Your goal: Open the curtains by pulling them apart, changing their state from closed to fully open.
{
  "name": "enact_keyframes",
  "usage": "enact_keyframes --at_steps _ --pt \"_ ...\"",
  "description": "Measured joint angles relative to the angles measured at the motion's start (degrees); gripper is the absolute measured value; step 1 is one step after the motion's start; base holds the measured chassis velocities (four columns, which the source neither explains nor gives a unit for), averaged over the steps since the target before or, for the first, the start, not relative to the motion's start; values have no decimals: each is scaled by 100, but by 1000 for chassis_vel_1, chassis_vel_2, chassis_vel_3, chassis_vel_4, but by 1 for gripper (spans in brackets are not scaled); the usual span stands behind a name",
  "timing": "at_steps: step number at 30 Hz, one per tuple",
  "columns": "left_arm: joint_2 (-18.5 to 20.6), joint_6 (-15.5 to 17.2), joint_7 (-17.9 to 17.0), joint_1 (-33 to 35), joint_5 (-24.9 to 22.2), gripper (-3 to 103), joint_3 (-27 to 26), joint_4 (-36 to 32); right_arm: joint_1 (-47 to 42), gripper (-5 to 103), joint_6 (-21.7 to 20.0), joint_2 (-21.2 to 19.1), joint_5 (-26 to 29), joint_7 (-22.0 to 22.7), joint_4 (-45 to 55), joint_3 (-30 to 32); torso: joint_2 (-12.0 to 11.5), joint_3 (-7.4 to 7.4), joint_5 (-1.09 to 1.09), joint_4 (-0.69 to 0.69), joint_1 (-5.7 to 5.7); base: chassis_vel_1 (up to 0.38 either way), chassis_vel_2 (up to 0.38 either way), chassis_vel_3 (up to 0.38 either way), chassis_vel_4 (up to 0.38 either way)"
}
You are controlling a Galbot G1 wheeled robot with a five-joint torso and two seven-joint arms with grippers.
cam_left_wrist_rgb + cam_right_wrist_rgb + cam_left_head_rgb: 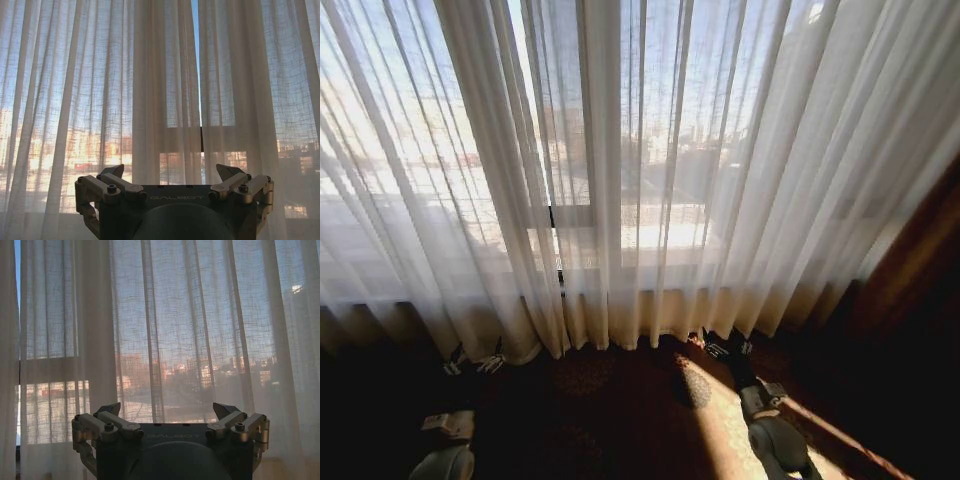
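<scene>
Sunlit window behind closed curtains (pixel 650 180); left end effector (pixel 170 172) and right end effector (pixel 167 410) wide open, empty

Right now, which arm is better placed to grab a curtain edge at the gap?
Left, probably. The left gripper, open, faces the narrow gap between the curtains almost head-on; for the open right gripper, that gap sits far off to one side.
</scene>
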Motion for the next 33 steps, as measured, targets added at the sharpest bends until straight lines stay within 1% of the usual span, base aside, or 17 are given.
enact_keyframes --at_steps 13,18,25,28,33 --pt "0 0 0 0 0 100 0 0 -53 100 -86 -14 -69 -186 44 -7 0 0 0 0 0 0 0 0 0" --pt "0 0 0 0 0 100 0 0 -98 100 -110 43 -69 -240 75 -6 0 0 0 0 0 0 0 0 0" --pt "0 0 0 0 0 100 0 0 -161 100 -111 48 -97 -328 98 8 0 0 0 0 0 0 0 0 0" --pt "0 0 0 0 0 100 0 0 -147 100 -24 73 -109 -446 85 -5 0 0 0 0 0 0 0 0 0" --pt "0 0 0 0 0 100 0 0 -100 100 -24 79 -113 -454 45 -63 0 0 0 0 0 0 0 0 0"
